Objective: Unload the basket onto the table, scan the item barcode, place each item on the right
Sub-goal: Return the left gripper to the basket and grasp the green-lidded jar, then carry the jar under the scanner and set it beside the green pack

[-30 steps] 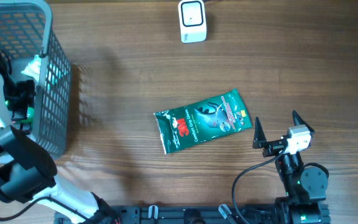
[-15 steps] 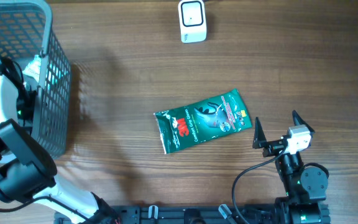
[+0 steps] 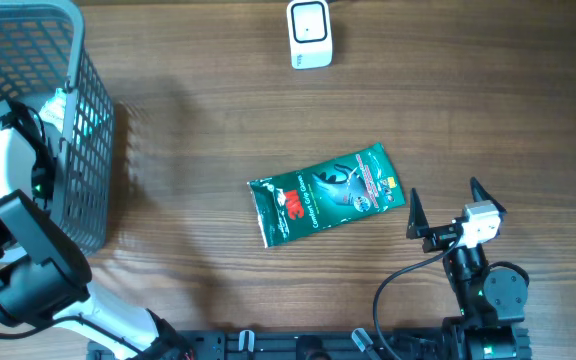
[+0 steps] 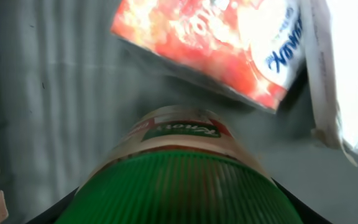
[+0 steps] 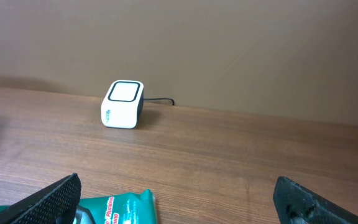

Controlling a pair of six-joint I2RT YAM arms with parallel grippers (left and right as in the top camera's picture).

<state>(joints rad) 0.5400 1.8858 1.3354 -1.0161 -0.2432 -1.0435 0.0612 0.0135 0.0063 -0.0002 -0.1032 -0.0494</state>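
Inside the grey mesh basket [image 3: 86, 120], my left gripper [image 4: 179, 202] has its two dark fingers pressed against either side of a jar [image 4: 182, 134] with a ribbed green lid and a red-and-green label. From overhead both arms show, the left reaching into the basket. A green 3M packet [image 3: 328, 193] lies flat mid-table. My right gripper [image 3: 444, 190] rests open just right of it, the packet's corner [image 5: 114, 208] by its left finger. The white barcode scanner [image 3: 309, 32] stands at the table's far edge, also seen in the right wrist view [image 5: 122, 104].
A red-and-white food packet [image 4: 210, 43] and a white wrapped pack [image 4: 347, 74] lie on the basket floor beyond the jar. The basket's tall walls stand close around my left arm. A black cable runs from the scanner's back.
My left arm has gone deeper into the basket, and its jaws have narrowed from wide open onto the jar's lid. The right arm and the green packet have not moved.
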